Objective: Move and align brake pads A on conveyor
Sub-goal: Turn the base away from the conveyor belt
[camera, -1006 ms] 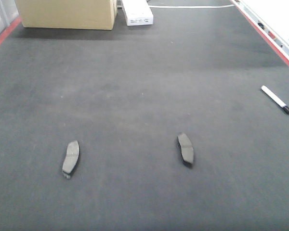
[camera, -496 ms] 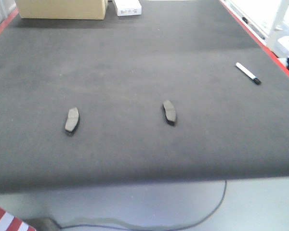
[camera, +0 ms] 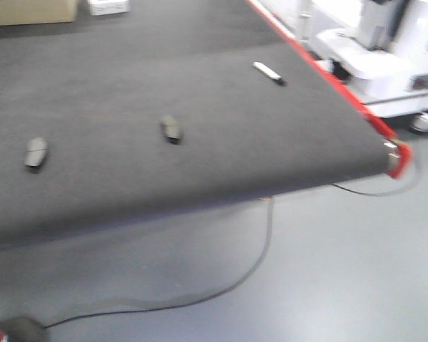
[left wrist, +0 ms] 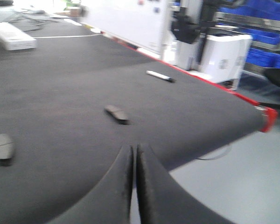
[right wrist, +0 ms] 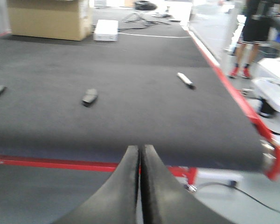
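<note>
Since a second ago the front view has pulled back: the two brake pads A (camera: 171, 128) now sit small in the upper left of the frame, well apart on the conveyor (camera: 221, 157), with a marker (camera: 269, 72) at upper centre. Both the left end effector (left wrist: 135, 148) and the right end effector (right wrist: 140, 148) are pressed closed, holding nothing.

We log the site as an industrial workshop or factory floor. Basis: a wide dark conveyor (camera: 200, 78) with a red edge strip (camera: 327, 75) fills most of each view. The smooth grey floor (camera: 328, 271) has a loose cable (camera: 260, 249) lying on it. White machine cabinets (left wrist: 130, 23) stand alongside, with blue storage bins (left wrist: 266, 51) on racking. A cardboard box (right wrist: 49, 21) sits at the belt's far end.
</note>
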